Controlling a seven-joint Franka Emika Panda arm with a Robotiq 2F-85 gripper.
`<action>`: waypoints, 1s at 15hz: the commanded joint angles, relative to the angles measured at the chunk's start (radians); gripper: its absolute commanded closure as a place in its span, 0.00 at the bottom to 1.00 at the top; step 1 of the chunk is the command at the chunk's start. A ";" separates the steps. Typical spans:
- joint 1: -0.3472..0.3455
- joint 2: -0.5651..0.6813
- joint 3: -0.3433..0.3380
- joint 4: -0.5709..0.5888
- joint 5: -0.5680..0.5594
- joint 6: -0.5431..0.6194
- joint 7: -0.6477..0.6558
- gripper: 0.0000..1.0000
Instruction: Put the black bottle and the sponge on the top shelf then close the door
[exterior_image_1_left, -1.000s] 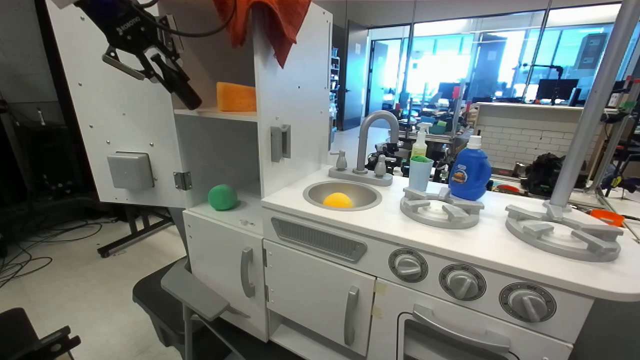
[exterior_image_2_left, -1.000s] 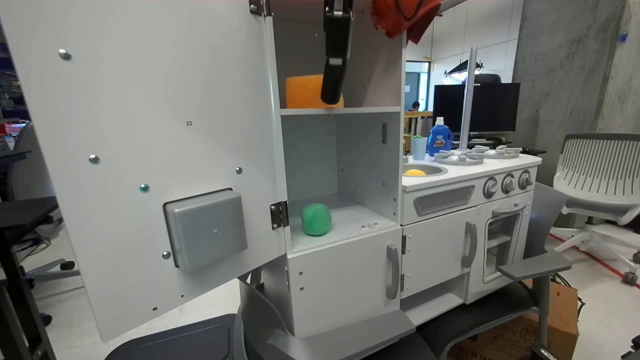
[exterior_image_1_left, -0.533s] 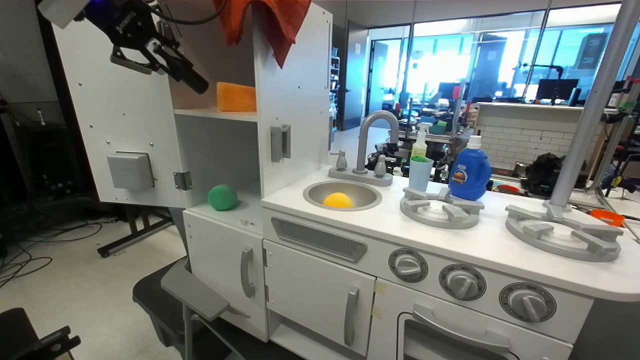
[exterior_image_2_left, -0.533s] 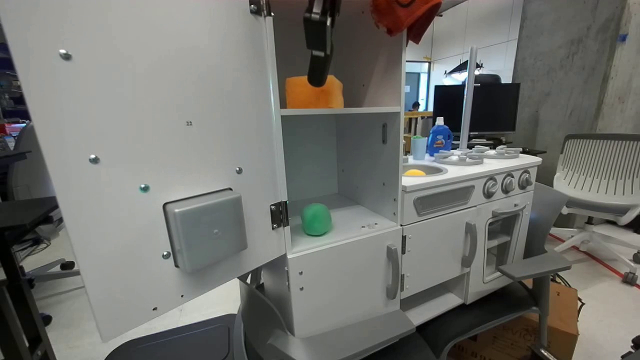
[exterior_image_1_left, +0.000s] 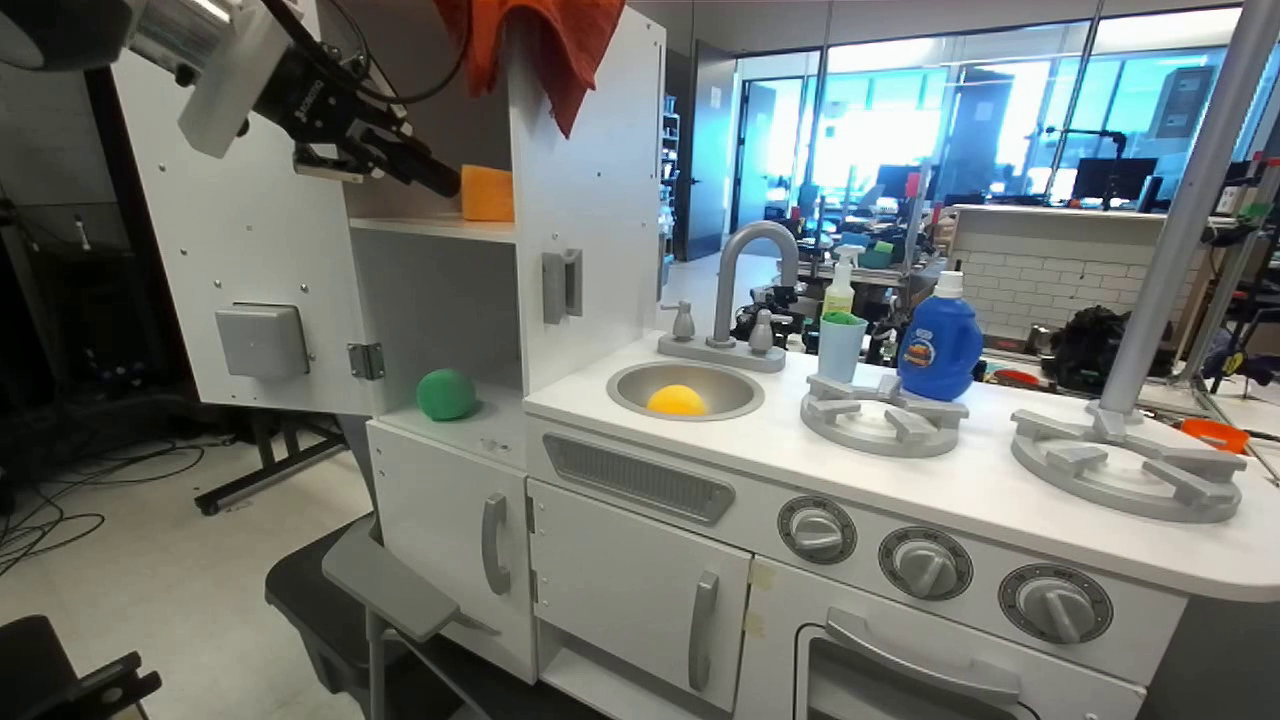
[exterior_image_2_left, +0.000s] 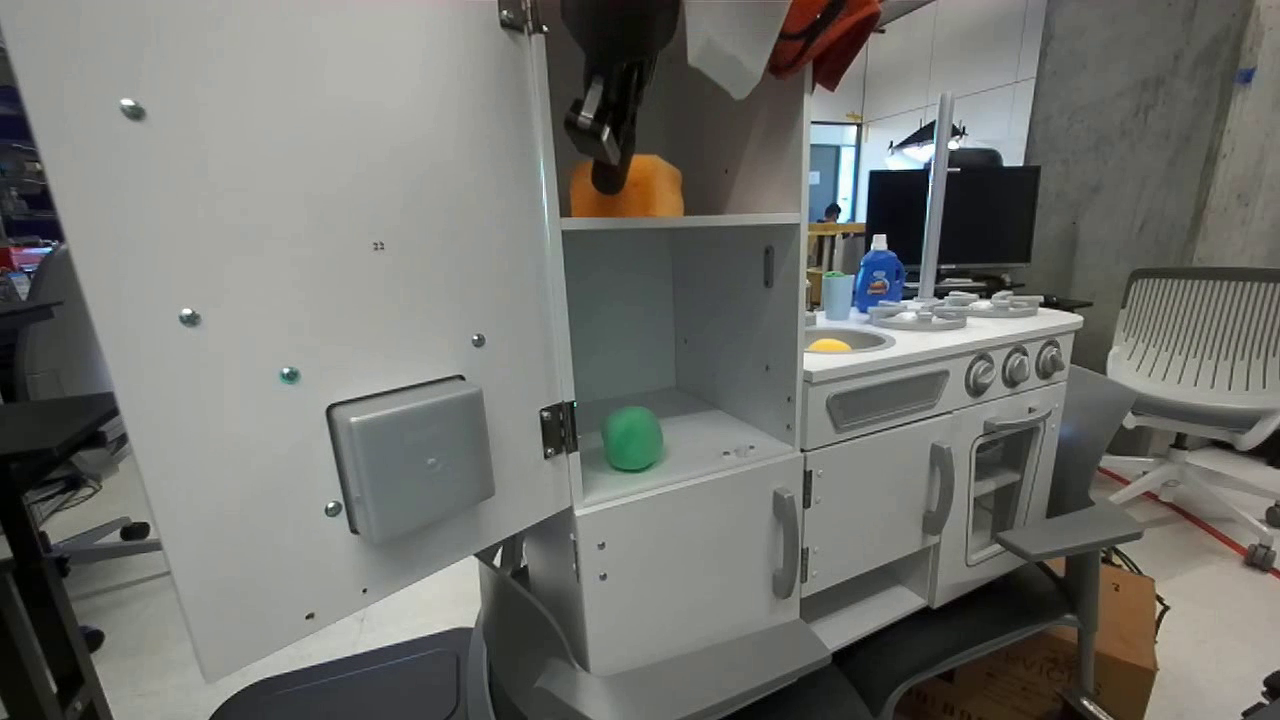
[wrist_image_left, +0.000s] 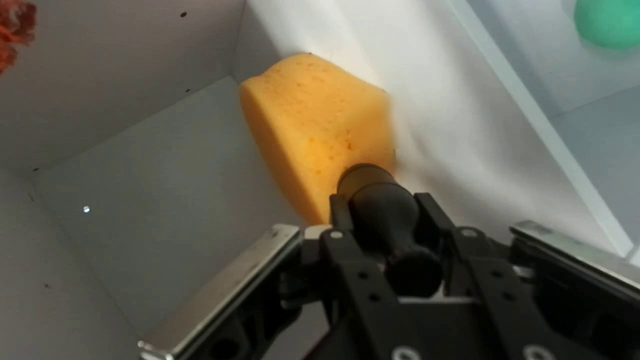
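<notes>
One black bottle (wrist_image_left: 385, 215), two burners (exterior_image_1_left: 910, 427), three knobs (exterior_image_1_left: 924, 568)

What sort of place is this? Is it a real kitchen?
Most likely a robotics lab or office space rather than a home kitchen: there's a robot arm, what looks like a toy kitchen, and a wheeled office chair nearby.

The black bottle (wrist_image_left: 385, 215) looks smooth — the orange block (wrist_image_left: 310, 115) pitted, the hinge (exterior_image_2_left: 558, 430) metal.

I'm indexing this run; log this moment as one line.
gripper: shut on black bottle | bottle: tilted, apparently touching orange sponge | sponge: on top shelf | fridge door: open | pending: release, shut door
</notes>
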 joint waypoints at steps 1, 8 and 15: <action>0.013 0.088 -0.009 0.110 -0.070 -0.036 0.085 0.89; 0.012 0.146 -0.012 0.190 -0.033 -0.061 0.086 0.39; -0.005 0.130 -0.012 0.185 0.010 -0.030 0.048 0.00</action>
